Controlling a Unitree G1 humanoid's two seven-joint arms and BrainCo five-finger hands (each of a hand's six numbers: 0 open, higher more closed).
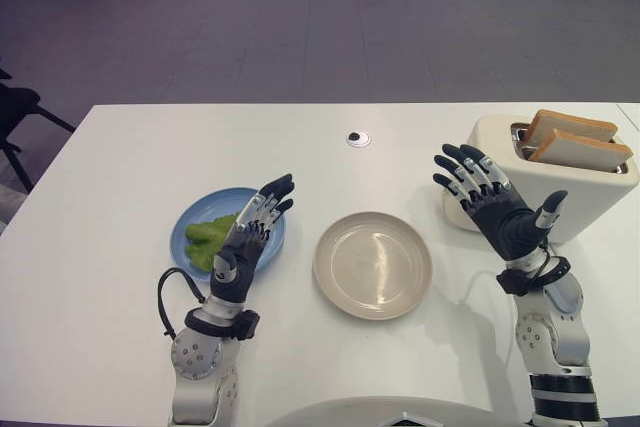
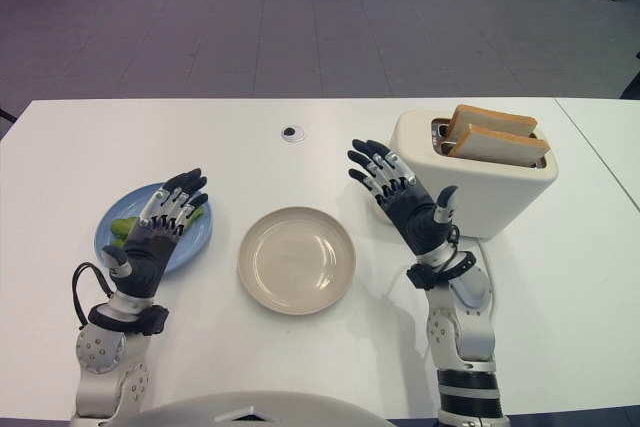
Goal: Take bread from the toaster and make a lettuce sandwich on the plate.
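One beige plate (image 1: 372, 265) is recorded. Right of it stands one toaster (image 1: 592, 199), with two bread slices (image 1: 578, 150) seated in its slots. Left of it lies one blue plate (image 1: 187, 220) bearing lettuce (image 1: 207, 236). The left hand (image 1: 246, 240) and right hand (image 1: 492, 209) are held either side of it, fingers spread, nothing grasped.
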